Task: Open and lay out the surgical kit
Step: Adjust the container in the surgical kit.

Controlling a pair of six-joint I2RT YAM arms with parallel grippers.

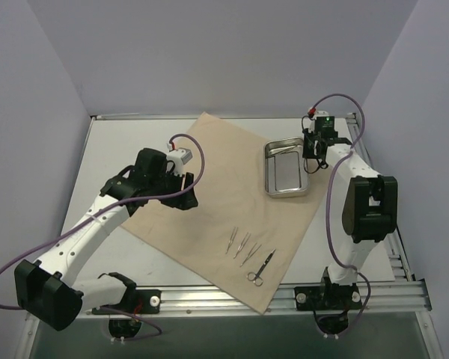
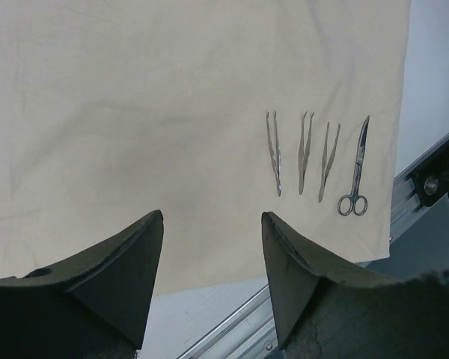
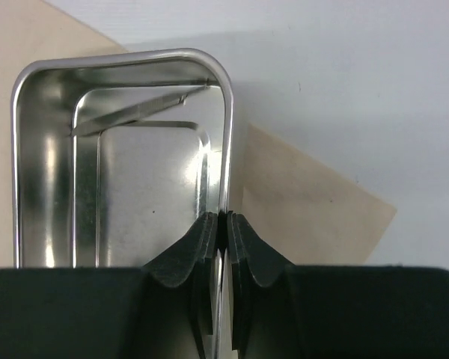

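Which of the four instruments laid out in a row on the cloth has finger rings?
The scissors, at the right end of the row in the left wrist view. The other three are plain tweezers with no rings.

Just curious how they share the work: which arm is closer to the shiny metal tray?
Right. The right arm has its jaws shut on the tray at its rim; the left arm hovers over the wrap sheet, on its left side, jaws open, well apart from the tray.
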